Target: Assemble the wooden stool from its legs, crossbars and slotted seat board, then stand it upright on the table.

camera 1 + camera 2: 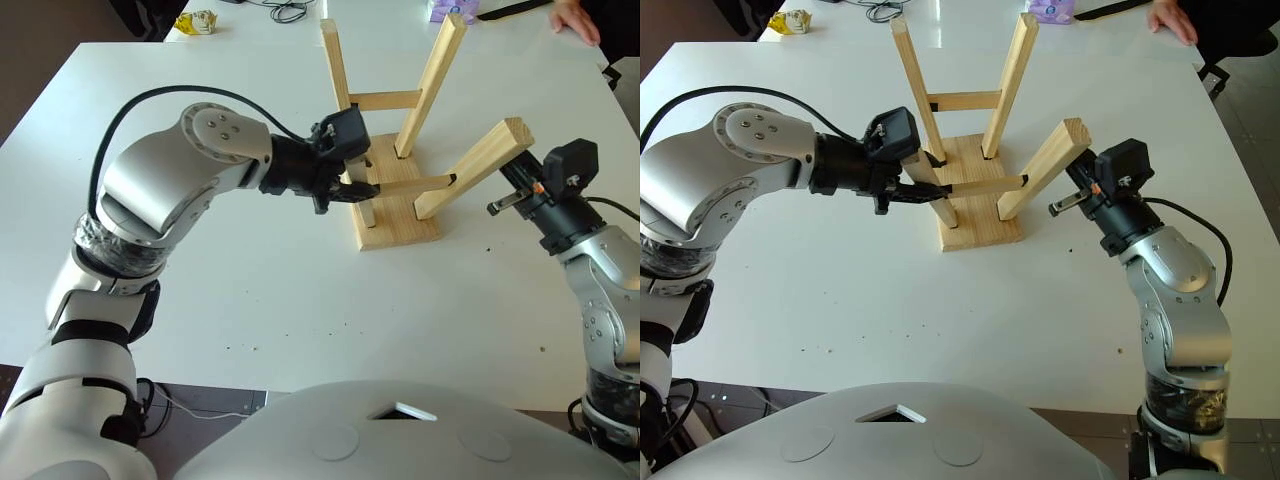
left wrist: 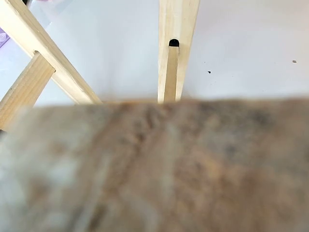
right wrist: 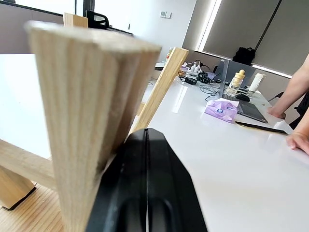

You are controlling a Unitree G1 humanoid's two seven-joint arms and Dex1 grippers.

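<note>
The wooden stool lies upside down mid-table, its seat board (image 1: 400, 232) flat on the surface and its legs pointing up. Two far legs (image 1: 335, 60) (image 1: 432, 85) are joined by a crossbar (image 1: 385, 100). My left gripper (image 1: 352, 188) is shut on the short near-left leg (image 1: 367, 210), where a second crossbar (image 1: 410, 186) meets it; that leg is the blurred wood (image 2: 154, 164) close to the left wrist camera. The near-right leg (image 1: 475, 165) leans out to the right. My right gripper (image 1: 508, 190) is shut with nothing in it, its fingers (image 3: 146, 159) pressed against that leg's upper end (image 3: 91, 96).
A yellow object (image 1: 197, 22) lies at the far left of the table, and a purple pack (image 3: 221, 108) at the far right. A person's hand (image 1: 575, 18) rests on the far right edge. Bare tabletop (image 1: 250, 290) spreads in front of the stool.
</note>
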